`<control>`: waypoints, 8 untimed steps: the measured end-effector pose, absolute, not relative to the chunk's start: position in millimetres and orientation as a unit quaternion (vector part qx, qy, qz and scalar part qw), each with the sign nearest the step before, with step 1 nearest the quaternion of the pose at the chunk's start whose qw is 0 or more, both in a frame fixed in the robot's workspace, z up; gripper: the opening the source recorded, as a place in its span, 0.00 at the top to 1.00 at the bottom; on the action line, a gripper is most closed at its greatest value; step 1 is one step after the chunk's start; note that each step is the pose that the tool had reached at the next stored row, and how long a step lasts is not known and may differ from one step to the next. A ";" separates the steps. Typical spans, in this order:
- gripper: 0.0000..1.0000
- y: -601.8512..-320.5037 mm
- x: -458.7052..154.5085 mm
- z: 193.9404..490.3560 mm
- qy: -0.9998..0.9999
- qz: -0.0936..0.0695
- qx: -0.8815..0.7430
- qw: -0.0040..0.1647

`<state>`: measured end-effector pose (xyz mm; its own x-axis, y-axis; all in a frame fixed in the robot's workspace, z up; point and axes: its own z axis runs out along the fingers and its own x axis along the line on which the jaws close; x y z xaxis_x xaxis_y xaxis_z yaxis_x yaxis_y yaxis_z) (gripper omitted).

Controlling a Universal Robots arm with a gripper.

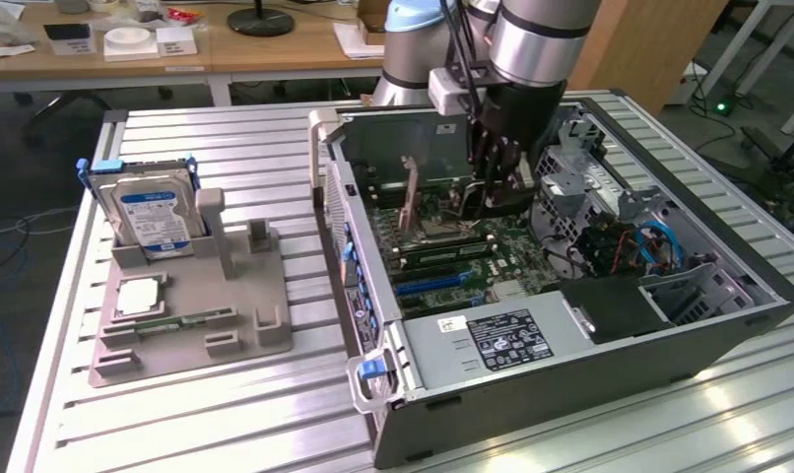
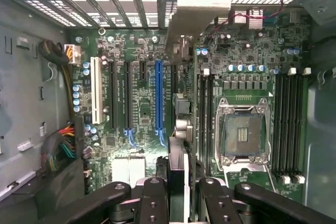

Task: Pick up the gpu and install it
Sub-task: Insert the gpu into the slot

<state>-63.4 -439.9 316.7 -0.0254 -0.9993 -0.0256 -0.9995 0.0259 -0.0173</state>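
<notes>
Two black fingers [image 2: 153, 203] of the one gripper [image 2: 181, 190] clamp the single gpu [image 2: 177, 163] edge-on. Its long axis runs along the motherboard [image 2: 142, 103] slots, with the pale bracket toward the rear grille. Its face and lower edge are hidden. It sits inside the one case [image 1: 568, 394], at the exterior view's upper middle. One hard drive [image 1: 154, 217] stands at the exterior view's left.

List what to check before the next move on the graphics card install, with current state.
1. Grip: gripper shut on the graphics card, held edge-on: ok.
2. Card is inside the computer case, over the motherboard: ok.
3. Metal bracket faces the rear slot openings: ok.
4. Blue slot beside the card is empty: ok.
5. Card lined up over its slot: cannot tell.
6. Card seated: cannot tell.
</notes>
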 end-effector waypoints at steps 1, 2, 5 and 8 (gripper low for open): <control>0.73 -440.2 -64.0 315.8 0.717 0.003 -0.697 0.015; 0.73 -440.2 -64.6 314.4 0.719 0.003 -0.695 0.015; 0.73 -441.9 -65.1 310.9 0.725 0.002 -0.689 0.015; 0.73 -445.1 -65.4 308.0 0.726 0.002 -0.687 0.015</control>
